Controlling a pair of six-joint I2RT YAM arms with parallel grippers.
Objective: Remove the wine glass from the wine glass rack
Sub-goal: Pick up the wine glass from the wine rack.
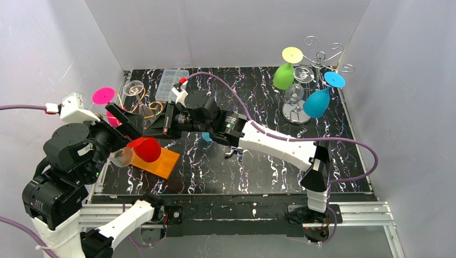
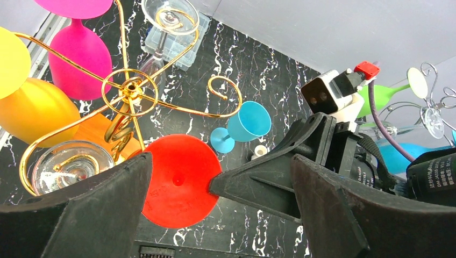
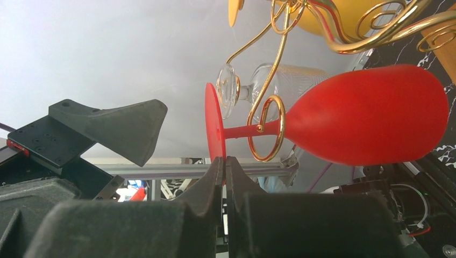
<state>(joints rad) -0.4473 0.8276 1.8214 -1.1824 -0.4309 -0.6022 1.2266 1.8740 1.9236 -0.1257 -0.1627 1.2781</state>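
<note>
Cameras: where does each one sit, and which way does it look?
Top external: high behind the arms, looking down on the table; left arm and right arm show.
Left wrist: on the left arm, looking past the open left fingers at the gold rack.
Right wrist: on the right arm, facing left along the shut right fingers at the red glass.
All three share the red glass; both wrist views share the gold rack.

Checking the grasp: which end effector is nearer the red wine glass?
Right. The right end effector is pinched on the foot of the red wine glass; the left end effector hangs open, facing that foot.
</note>
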